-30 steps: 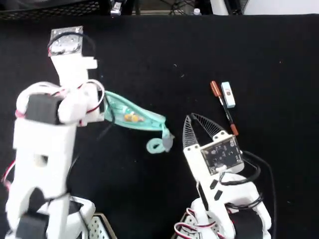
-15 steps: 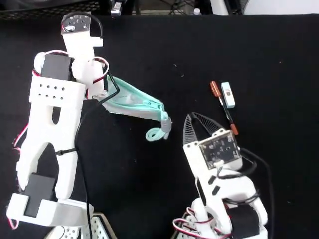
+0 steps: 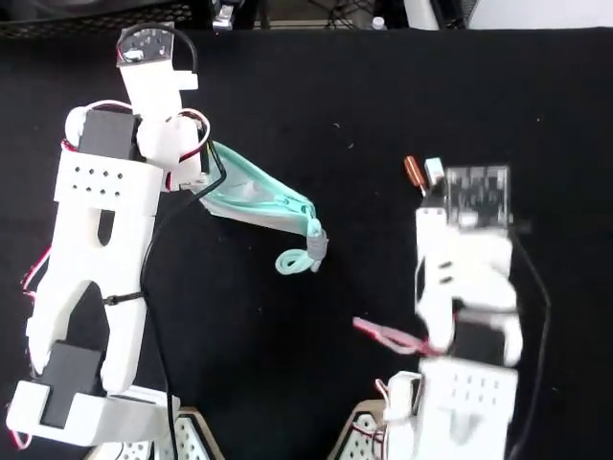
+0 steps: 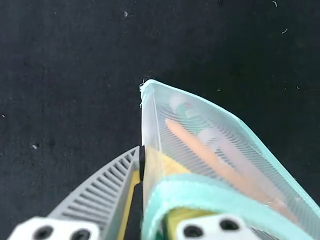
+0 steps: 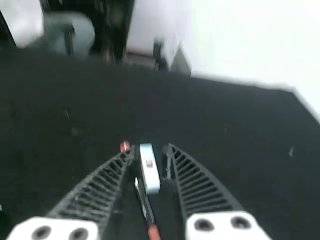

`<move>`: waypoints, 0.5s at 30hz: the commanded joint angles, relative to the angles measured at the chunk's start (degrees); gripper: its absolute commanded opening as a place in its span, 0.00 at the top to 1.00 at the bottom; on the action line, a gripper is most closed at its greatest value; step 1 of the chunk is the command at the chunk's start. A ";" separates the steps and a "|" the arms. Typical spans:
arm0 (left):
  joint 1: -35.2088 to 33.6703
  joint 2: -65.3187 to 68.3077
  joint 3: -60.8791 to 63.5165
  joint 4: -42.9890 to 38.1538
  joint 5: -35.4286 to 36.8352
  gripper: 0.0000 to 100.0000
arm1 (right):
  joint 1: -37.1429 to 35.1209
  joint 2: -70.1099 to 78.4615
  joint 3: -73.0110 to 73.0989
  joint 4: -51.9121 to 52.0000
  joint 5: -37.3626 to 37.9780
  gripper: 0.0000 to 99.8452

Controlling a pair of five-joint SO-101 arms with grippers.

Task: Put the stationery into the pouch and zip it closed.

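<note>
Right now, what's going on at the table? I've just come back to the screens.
The left hand is shut on one end of the mint mesh pouch, which already has a few pieces inside, an orange stick among them. The right hand is open and moving well above the black table, its fingers still short of a small white eraser-like piece, with a pen lying beside it. Neither of those two is in the pouch yet.

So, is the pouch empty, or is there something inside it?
Not empty. Through the mesh wall of the pouch, an orange pencil and other small items show inside.
</note>
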 commanded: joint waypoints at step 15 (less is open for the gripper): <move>-1.54 -17.05 28.53 -17.76 -0.35 0.97 | -5.71 74.42 -55.43 10.73 9.58 0.90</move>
